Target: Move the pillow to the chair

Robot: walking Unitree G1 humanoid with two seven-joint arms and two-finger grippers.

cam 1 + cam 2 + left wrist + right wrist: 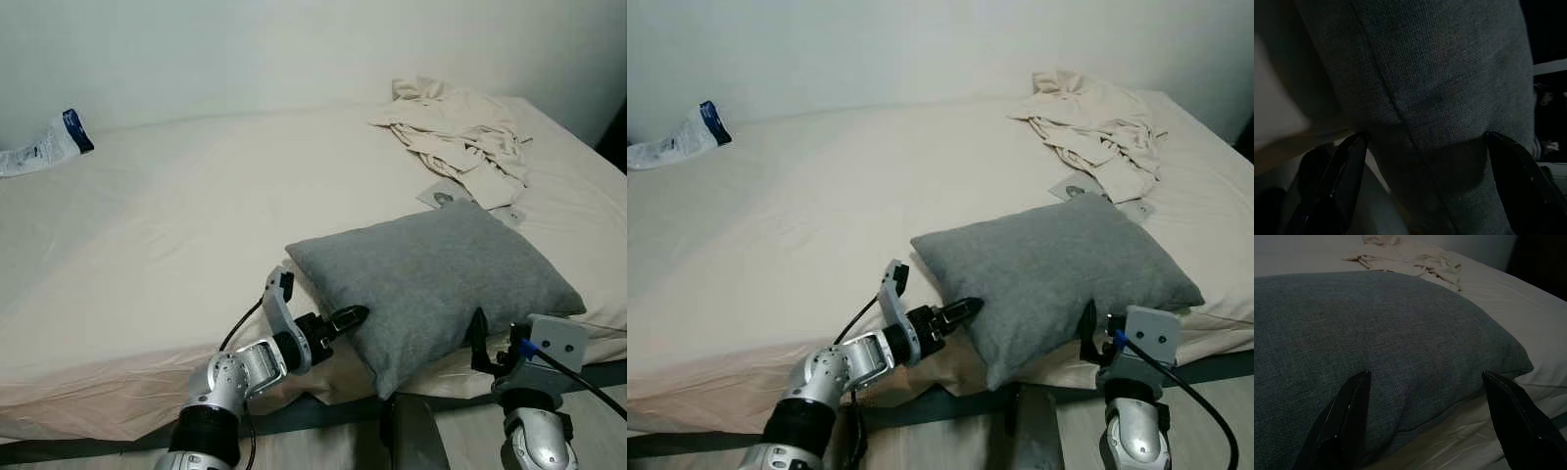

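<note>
The grey pillow (436, 284) lies on the bed (176, 255) at its near edge, one corner overhanging. The left gripper (345, 320) touches the pillow's near left side, fingers spread wide (the wrist view shows fabric between them). The right gripper (480, 338) sits at the pillow's near right edge, its fingers (1352, 406) likewise spread. Crumpled cream cloth (460, 132) lies behind the pillow; a plastic packet (44, 145) rests far left.

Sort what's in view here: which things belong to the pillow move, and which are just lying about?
Part of the job:
- grey pillow at the bed's near edge
- left gripper, open at its near-left edge
- right gripper, open at its near-right side

Lying about:
- crumpled cream cloth
- white and blue packet
- bed
</note>
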